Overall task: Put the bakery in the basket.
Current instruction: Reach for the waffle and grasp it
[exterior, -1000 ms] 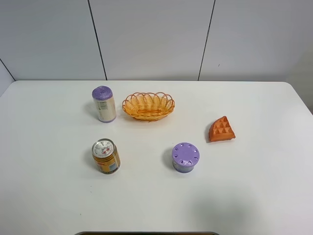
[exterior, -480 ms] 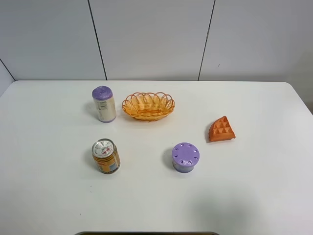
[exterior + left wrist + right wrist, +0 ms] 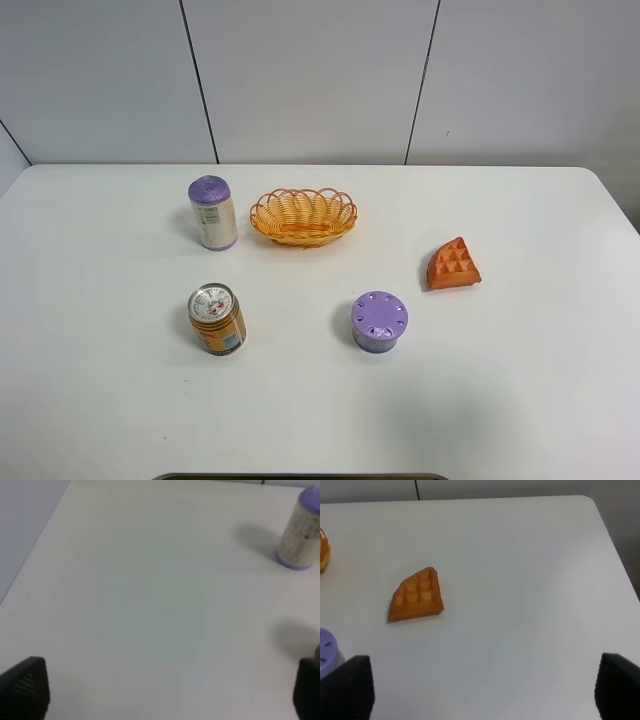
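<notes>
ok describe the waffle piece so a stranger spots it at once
On the white table, look right of the woven basket, nearer the front. The waffle slice lies there: the only orange-brown wedge with a raised grid, unlike the round purple-lidded tub nearby.

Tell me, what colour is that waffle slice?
The waffle slice is orange-brown with a raised square grid, clearest in the right wrist view.
</notes>
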